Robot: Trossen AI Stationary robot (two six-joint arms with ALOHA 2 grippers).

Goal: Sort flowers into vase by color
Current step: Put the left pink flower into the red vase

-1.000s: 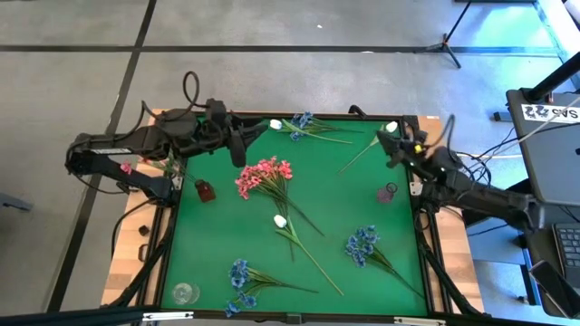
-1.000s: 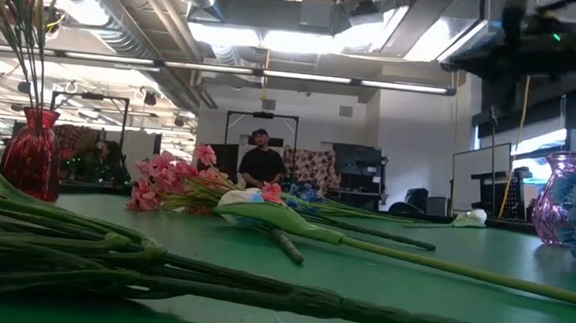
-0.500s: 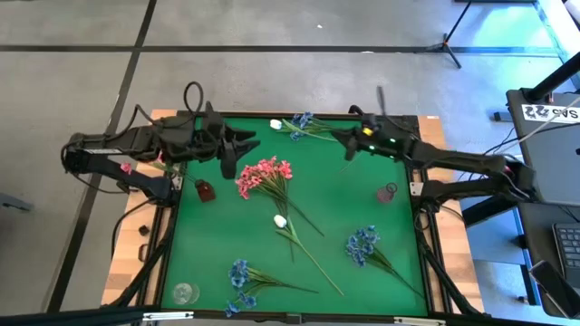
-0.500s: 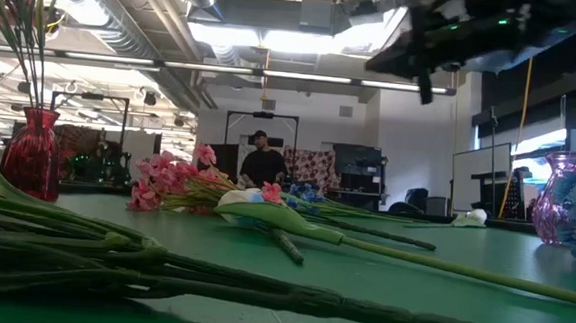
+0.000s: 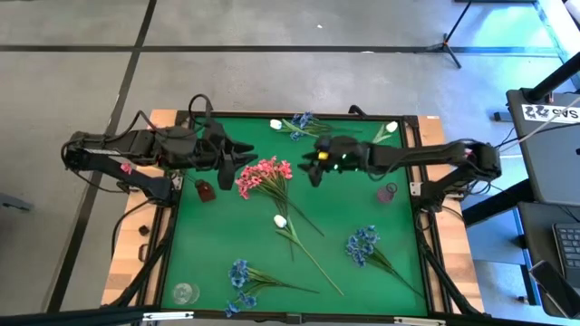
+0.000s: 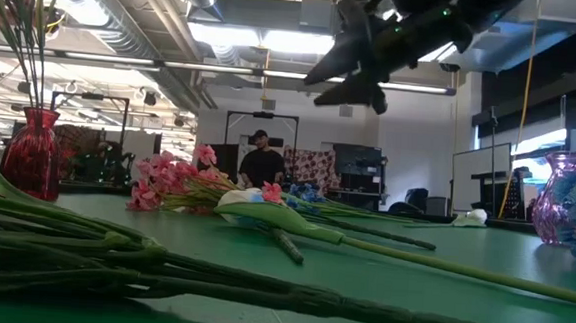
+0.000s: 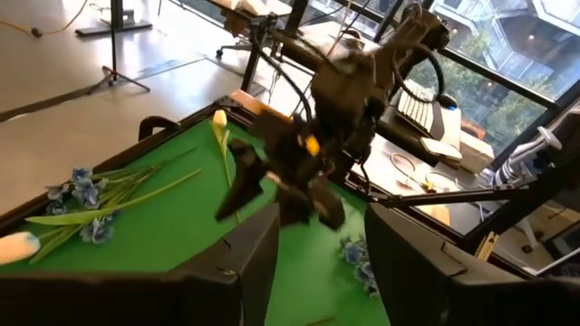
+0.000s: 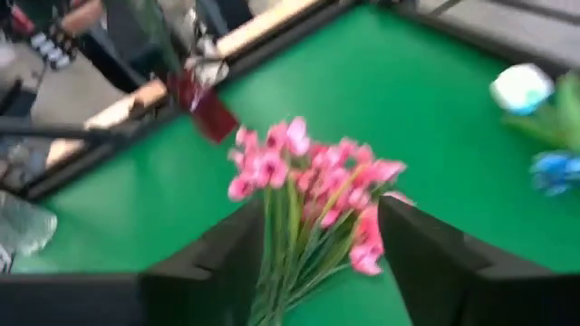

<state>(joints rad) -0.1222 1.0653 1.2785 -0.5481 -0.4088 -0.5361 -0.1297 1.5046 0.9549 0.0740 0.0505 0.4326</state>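
A bunch of pink flowers (image 5: 263, 174) lies on the green mat, heads toward the left and stems trailing toward the near edge. My left gripper (image 5: 241, 163) hovers open just left of the heads, and in its wrist view the left gripper (image 7: 322, 267) has nothing between its fingers. My right gripper (image 5: 311, 172) hovers open just right of the bunch, high above the mat as the right gripper (image 6: 353, 80) shows in the low view. Its wrist view looks past the open fingers onto the pink flowers (image 8: 313, 190). The red vase (image 5: 206, 190), with pink stems in it (image 6: 25, 35), stands at the left.
A purple vase (image 5: 388, 192) stands at the right and a clear vase (image 5: 185, 292) at the near left corner. A white tulip (image 5: 281, 220) lies mid-mat, and white buds (image 5: 391, 128) and blue flowers (image 5: 302, 122) along the far edge. More blue flowers (image 5: 362, 243) lie near.
My right gripper has swung from the far right corner toward the table's left, staying high, to a place beside the pink bunch, and its fingers have opened. My left gripper has tipped downward and drifted a little toward the bunch. The flowers lie where they were.
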